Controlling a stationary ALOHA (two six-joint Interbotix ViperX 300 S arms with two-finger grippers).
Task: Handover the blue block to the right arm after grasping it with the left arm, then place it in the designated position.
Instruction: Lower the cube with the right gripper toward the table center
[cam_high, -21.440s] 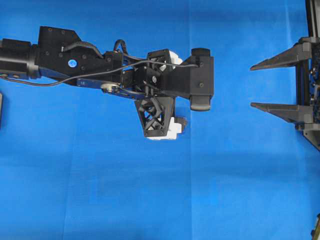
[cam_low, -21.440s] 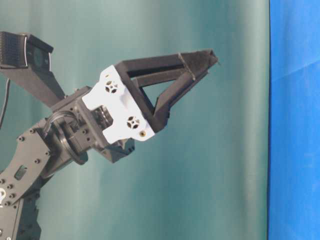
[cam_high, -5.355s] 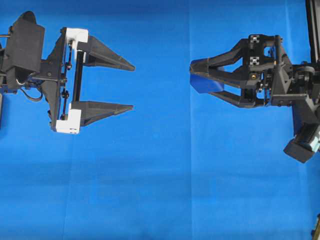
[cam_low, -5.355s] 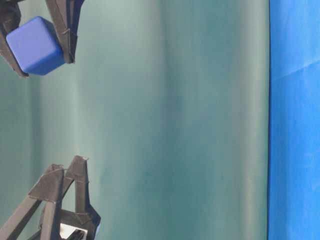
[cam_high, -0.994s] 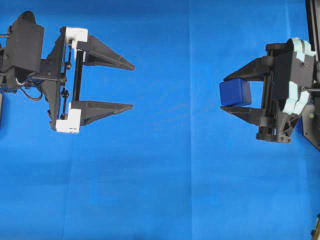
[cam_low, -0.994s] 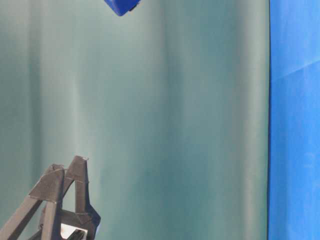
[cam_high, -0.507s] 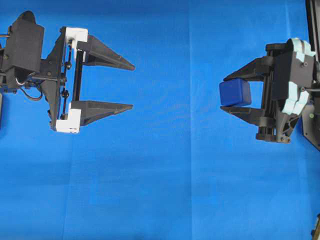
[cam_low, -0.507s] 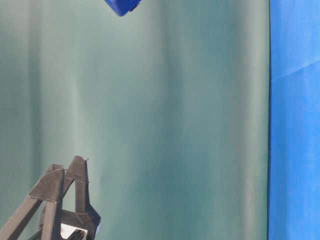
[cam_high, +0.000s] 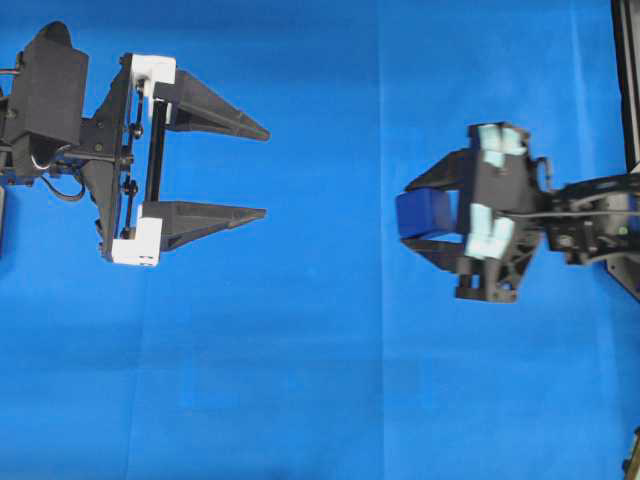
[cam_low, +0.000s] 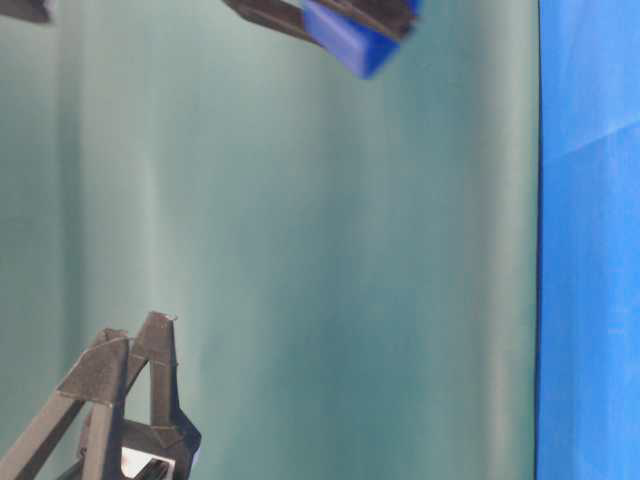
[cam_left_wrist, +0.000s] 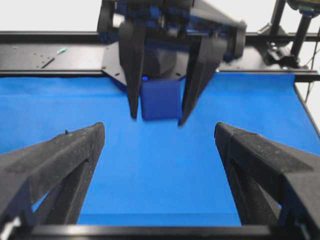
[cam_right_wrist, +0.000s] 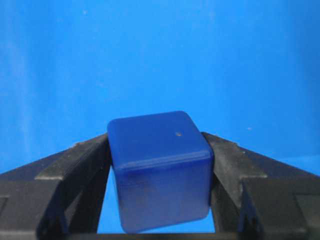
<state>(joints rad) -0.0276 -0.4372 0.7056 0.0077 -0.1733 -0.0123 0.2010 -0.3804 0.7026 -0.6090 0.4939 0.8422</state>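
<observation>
At the moment of inspection my right gripper (cam_high: 405, 214) was pinching the blue block (cam_high: 423, 213) between its two black fingers (cam_right_wrist: 75, 165), one pad on each opposite side face. The right wrist view confirmed this: the cube sat squarely at the fingertips, its top face exposed with a small dark speck on it, and its lower edge clear of the blue cloth (cam_high: 320, 380) below. I judged the grip to be taken near the tips so that the block's underside was left free for setting down.

My left gripper (cam_high: 266, 171), the one with the white brackets, stood fully spread and empty, well apart from the block on the far left of the overhead view. Its own camera looked between its fingers (cam_left_wrist: 55, 160) straight at the right gripper and the cube beyond, with open cloth between them. I took this posture to mean the handover was complete and the left arm was keeping out of the way.

In the table-level view the block (cam_low: 352, 38) appeared blurred near the top edge, held above the surface. No marked target was visible on the cloth, so I could not confirm where the designated position lay. Placement was not yet done.
</observation>
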